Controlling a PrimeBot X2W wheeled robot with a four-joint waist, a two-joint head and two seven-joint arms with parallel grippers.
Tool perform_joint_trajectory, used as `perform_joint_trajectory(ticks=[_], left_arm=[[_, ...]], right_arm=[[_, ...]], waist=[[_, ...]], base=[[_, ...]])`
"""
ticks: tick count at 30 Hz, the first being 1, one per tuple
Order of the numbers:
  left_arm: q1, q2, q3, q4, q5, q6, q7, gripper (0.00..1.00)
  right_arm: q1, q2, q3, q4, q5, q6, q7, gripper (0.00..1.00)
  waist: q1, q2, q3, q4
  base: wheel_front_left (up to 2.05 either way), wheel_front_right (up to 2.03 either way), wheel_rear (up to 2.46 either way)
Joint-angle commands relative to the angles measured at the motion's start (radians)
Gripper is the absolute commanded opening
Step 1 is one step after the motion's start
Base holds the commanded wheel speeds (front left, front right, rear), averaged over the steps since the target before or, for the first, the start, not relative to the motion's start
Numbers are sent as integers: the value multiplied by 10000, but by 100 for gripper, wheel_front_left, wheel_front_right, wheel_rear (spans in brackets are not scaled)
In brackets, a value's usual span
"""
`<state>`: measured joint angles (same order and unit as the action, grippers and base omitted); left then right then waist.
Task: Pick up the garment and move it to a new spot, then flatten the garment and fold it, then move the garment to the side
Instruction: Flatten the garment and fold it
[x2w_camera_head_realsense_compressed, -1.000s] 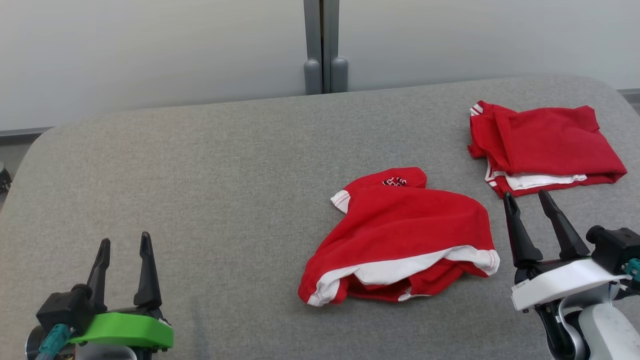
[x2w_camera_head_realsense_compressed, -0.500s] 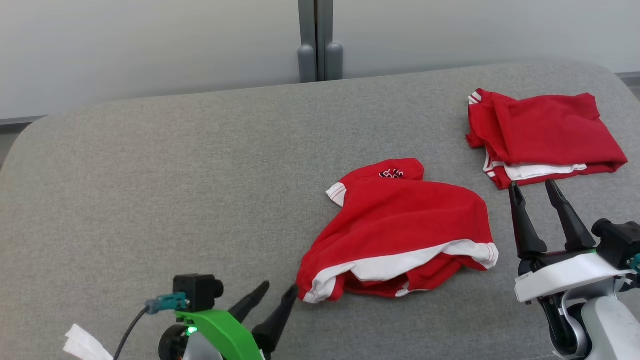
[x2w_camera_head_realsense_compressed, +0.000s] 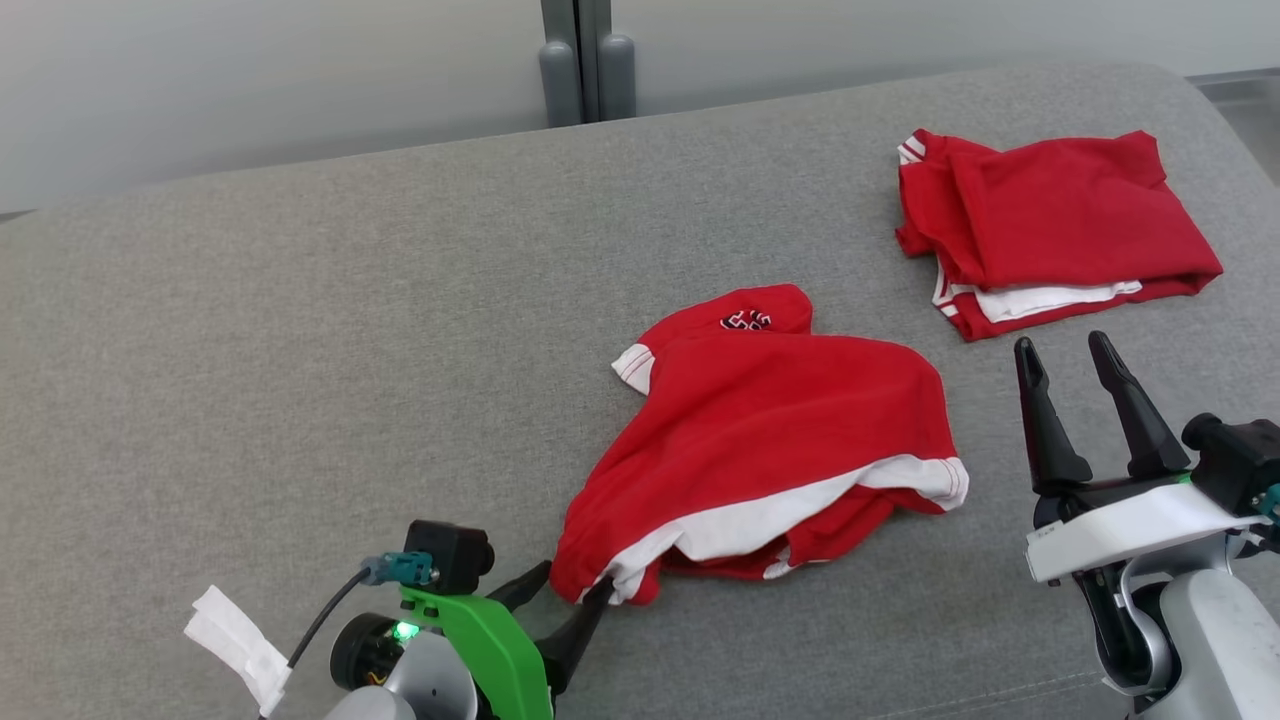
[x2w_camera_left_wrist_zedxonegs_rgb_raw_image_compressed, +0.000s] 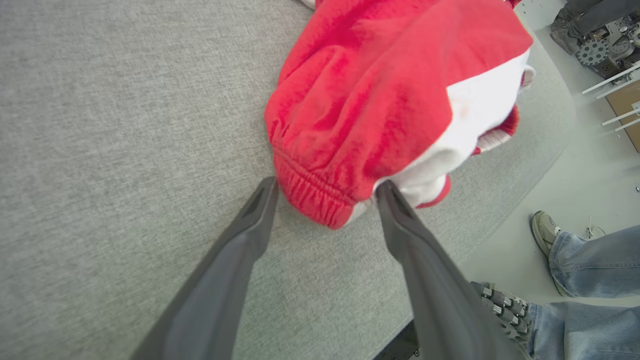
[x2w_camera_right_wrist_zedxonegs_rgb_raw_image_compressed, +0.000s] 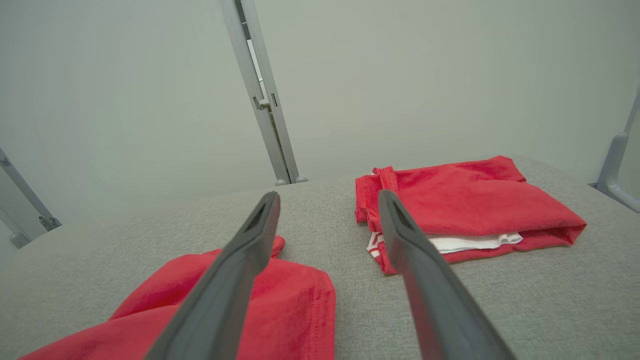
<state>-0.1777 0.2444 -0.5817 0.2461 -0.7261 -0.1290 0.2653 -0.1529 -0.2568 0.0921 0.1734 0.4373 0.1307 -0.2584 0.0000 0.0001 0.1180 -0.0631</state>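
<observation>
Well, left arm: I have it low over the grey padded table (x2w_camera_head_realsense_compressed: 300, 350), coming in from the near edge. Its green bracket (x2w_camera_head_realsense_compressed: 490, 650) is tilted, and its dark fingers slant up and to the right in the head view.
Left gripper (x2w_camera_head_realsense_compressed: 575, 580): jaws spread wide and straddling the garment's near-left corner, with nothing clamped between them.
Left wrist close-up: the elastic waistband (x2w_camera_left_wrist_zedxonegs_rgb_raw_image_compressed: 310, 195) bulges into the gap. One fingertip sits just beside its red gathered end and the other touches the white panel. I cannot tell whether either one presses into the cloth.
Garment (x2w_camera_head_realsense_compressed: 780, 420): a red piece with white trim, lying crumpled and humped near the middle of the table. Its white-edged opening faces the near side.
Right arm: parked at the lower right of the head view, its white forearm shell raised and its fingers pointing away from me.
Right gripper (x2w_camera_head_realsense_compressed: 1060, 342): jaws fully apart and empty, held above the table and clear of any cloth.
Right wrist view: this looks out level between the garment and the folded red pile (x2w_camera_head_realsense_compressed: 1060, 220).
Folded red pile: lies flat toward the far right of the table, well apart from the garment.
Left arm extras: a white tag (x2w_camera_head_realsense_compressed: 235, 640) hangs off its cable.
Off the table edge: a person's leg (x2w_camera_left_wrist_zedxonegs_rgb_raw_image_compressed: 585, 260) in jeans and a shoe (x2w_camera_left_wrist_zedxonegs_rgb_raw_image_compressed: 542, 230) are on the floor.
</observation>
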Motion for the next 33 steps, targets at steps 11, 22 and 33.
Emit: perform_joint_trajectory(ticks=[11, 22, 33], left_arm=[[-814, 1017, -162, -473, -473, -25, 200, 0], [-2614, 3019, 26, 158, -2836, -13, 3296, 0], [-2734, 3475, -55, 1591, -3435, -14, 2785, 100]], right_arm=[[26, 69, -165, 113, -84, -1, -67, 100], [-278, -35, 358, 330, -4, -1, 69, 100], [-255, -116, 561, 588, 124, -1, 99, 100]], waist=[[0, -1, -221, 11], [0, -1, -298, -137], [0, -1, -351, -369]], base=[[0, 0, 0], [0, 0, 0], [0, 0, 0]])
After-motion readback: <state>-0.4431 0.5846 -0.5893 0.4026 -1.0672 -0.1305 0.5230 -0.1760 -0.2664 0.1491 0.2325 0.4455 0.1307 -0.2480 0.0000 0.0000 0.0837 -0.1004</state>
